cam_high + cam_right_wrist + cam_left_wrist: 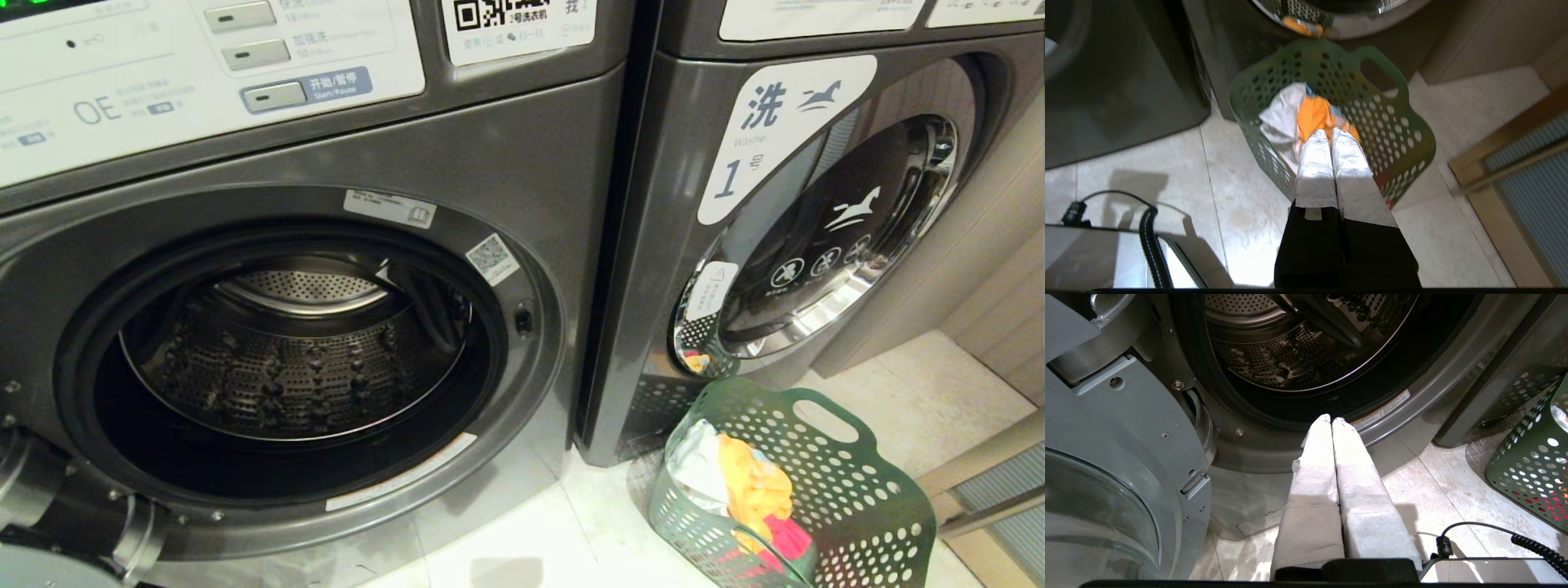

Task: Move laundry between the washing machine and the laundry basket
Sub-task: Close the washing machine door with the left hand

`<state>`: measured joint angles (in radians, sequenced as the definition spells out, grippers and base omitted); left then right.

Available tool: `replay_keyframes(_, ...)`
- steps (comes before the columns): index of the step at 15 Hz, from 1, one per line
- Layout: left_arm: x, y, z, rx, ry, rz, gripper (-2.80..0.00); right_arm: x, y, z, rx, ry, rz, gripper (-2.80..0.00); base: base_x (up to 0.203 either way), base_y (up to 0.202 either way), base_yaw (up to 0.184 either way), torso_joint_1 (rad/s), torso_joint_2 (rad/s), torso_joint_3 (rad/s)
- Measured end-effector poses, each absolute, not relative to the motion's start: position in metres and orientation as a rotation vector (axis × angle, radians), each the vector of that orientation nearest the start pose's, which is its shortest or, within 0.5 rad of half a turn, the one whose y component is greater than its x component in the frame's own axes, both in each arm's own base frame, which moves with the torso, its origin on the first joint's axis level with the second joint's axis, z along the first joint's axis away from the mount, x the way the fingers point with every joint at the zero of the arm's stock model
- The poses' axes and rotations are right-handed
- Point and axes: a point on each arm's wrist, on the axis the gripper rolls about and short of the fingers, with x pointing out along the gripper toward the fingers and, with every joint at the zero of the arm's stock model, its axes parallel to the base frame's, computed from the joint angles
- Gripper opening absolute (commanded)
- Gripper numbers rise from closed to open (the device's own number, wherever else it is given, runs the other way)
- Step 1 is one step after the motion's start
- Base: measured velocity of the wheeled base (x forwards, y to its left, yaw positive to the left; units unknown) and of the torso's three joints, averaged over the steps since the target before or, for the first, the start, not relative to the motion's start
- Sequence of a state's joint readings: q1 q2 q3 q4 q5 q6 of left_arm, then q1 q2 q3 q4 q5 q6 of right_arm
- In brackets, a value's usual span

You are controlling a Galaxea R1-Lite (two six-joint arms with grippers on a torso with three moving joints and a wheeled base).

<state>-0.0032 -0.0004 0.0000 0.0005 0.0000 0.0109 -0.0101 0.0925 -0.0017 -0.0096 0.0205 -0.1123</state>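
The green perforated plastic laundry basket point(824, 490) stands on the pale tiled floor point(522, 539) at the lower right of the head view, its open mouth facing up and toward the camera, its long axis running from the lower centre toward the looped handle at its far end. Inside lies a heap of laundry point(747, 482): white cloth on the left, yellow in the middle, red at the bottom edge of the frame.

To the left, filling the left half of the frame, the grey front-loading washing machine point(506, 163) has its round opening exposed, showing the perforated steel drum point(294, 359), with no clothes visible in it. A second grey washer with a closed chrome-ringed door point(841, 245) stands directly behind the basket.

Neither gripper appears in the head view. The left wrist view shows the left gripper point(1331, 420), fingers pressed together and holding nothing, low before the drum's rim, beside the swung-open glass door point(1098, 506). The right wrist view shows the right gripper point(1329, 132), fingers likewise together and empty, above the basket's laundry.
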Motion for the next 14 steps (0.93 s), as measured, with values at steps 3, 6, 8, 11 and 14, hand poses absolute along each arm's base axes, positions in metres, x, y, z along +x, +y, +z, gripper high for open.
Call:
replay_keyframes(3, -0.0228, 0.0001, 0.0754, 0.011, 0.000, -0.003, -2.80, -0.0209, 0.0007, 0.0770, -0.102, 0.018, 0.022, -2.80, 0.000, 0.000, 0.000, 0.000, 0.00, 0.000)
replay_keyframes(6, -0.0228, 0.0001, 0.0754, 0.011, 0.000, -0.003, -2.80, -0.0225, 0.0007, 0.0762, -0.102, 0.000, 0.021, -2.80, 0.000, 0.000, 0.000, 0.000, 0.00, 0.000)
replay_keyframes(8, -0.0228, 0.0001, 0.0754, 0.012, 0.000, -0.003, -2.80, -0.0228, 0.0007, 0.0757, -0.099, -0.003, 0.019, -2.80, 0.000, 0.000, 0.000, 0.000, 0.00, 0.000)
replay_keyframes(11, -0.0228, 0.0000, 0.0753, 0.016, 0.001, -0.004, -2.80, -0.0229, 0.0006, 0.0755, -0.096, -0.003, 0.017, -2.80, 0.000, 0.000, 0.000, 0.000, 0.00, 0.000)
replay_keyframes(14, -0.0228, 0.0000, 0.0753, 0.018, 0.001, -0.006, -2.80, -0.0229, 0.0007, 0.0755, -0.101, -0.002, 0.017, -2.80, 0.000, 0.000, 0.000, 0.000, 0.00, 0.000)
